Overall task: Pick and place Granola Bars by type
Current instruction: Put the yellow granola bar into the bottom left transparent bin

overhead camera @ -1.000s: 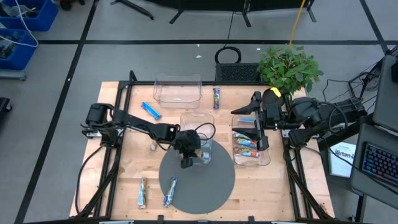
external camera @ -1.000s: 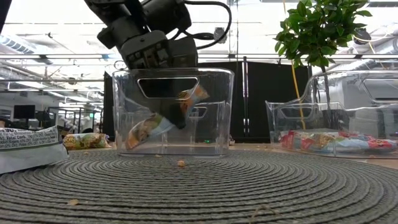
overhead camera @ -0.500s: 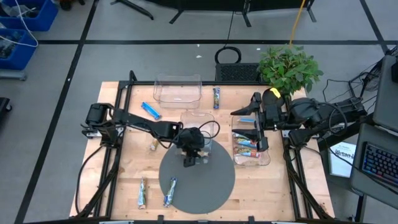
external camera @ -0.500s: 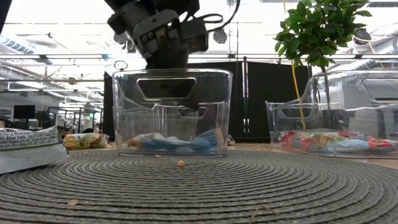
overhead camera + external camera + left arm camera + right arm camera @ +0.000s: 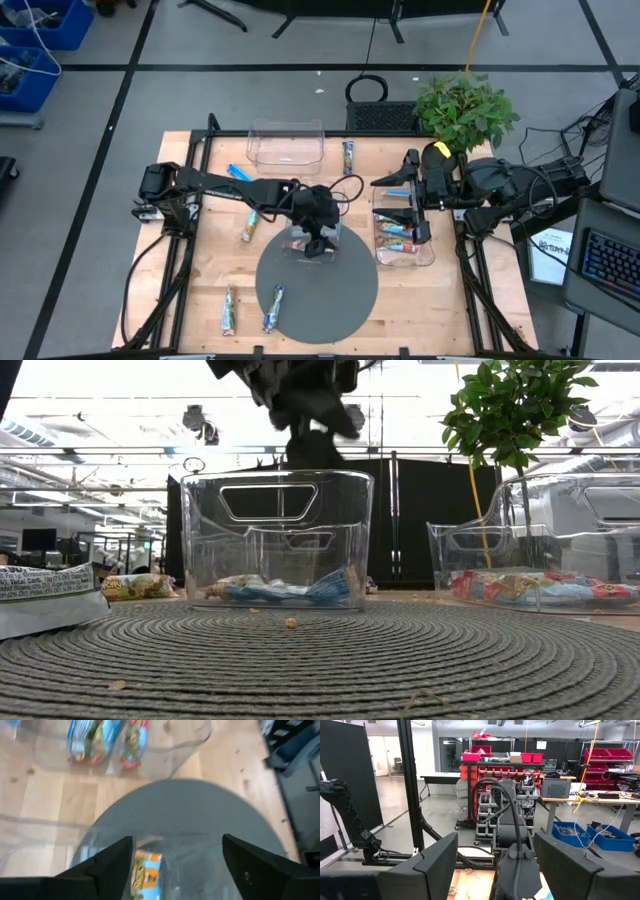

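Observation:
A clear centre bin (image 5: 316, 238) stands on the far edge of the grey round mat (image 5: 318, 290). One granola bar lies flat on its floor, tan with blue showing in the left wrist view (image 5: 145, 872). My left gripper (image 5: 318, 232) hangs open above this bin, clear of its rim (image 5: 312, 440), nothing between its fingers (image 5: 177, 870). My right gripper (image 5: 402, 203) waits open (image 5: 495, 870) over the right bin (image 5: 404, 240), which holds several bars (image 5: 540, 588). Loose bars lie on the wood: (image 5: 238, 172), (image 5: 348, 157), (image 5: 247, 229), (image 5: 229, 310), (image 5: 272, 308).
An empty clear bin (image 5: 286, 146) stands at the table's far side. A potted plant (image 5: 462, 108) stands at the far right corner. Bare wood (image 5: 450, 300) lies to the mat's right near the front edge.
My left gripper has opened and let go of a tan bar inside the centre bin. The bar has dropped and now lies flat on the bin's floor. The gripper has risen out of the bin and shifted slightly toward the far edge.

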You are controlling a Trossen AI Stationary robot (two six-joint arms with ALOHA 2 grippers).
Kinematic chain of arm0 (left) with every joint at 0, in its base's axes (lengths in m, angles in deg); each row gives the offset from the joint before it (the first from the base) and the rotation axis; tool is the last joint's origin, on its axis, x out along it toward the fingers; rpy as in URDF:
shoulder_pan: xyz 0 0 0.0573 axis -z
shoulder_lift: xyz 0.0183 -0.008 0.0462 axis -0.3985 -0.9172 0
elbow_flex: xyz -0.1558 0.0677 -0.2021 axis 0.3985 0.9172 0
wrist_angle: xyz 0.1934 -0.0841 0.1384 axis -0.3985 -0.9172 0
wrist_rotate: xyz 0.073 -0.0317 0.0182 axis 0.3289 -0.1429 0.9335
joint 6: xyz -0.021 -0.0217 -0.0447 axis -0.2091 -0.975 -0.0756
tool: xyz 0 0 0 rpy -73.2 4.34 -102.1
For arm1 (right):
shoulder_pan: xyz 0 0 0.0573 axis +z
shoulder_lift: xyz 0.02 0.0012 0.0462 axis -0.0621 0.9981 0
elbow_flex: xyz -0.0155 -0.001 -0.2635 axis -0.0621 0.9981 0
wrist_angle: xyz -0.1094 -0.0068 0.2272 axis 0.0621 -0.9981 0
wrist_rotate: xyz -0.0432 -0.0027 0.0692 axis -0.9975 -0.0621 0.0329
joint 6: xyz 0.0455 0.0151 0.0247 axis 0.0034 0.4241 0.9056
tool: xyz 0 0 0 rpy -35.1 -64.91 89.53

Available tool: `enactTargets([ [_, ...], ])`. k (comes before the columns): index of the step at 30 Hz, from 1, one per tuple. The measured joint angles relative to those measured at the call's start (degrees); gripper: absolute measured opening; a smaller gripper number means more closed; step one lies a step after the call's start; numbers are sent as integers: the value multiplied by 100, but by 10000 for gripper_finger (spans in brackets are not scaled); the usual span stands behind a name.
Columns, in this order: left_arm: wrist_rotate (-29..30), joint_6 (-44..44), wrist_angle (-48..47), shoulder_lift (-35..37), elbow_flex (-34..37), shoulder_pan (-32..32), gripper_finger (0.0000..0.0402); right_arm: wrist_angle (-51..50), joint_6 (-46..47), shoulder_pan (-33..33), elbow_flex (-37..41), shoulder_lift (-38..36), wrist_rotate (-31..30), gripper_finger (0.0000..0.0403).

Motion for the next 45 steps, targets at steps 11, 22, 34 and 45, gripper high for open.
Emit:
enactTargets([
  [11, -808, -343, -685, 111, -1253, 13, 366, 6, -231, 222, 0, -55, 13, 251],
  [22, -78, -456, -744, 1590, -1629, 15, 367, -215, -409, 256, -3, -330, 9, 251],
  [34, 1464, -562, -684, 3230, -1626, 443, 367, -517, -1984, 264, -4, -43, 179, 251],
  [45, 1766, -848, -687, 3622, -1622, 823, 367, -1323, -2253, 262, 2, 1086, -729, 251],
])
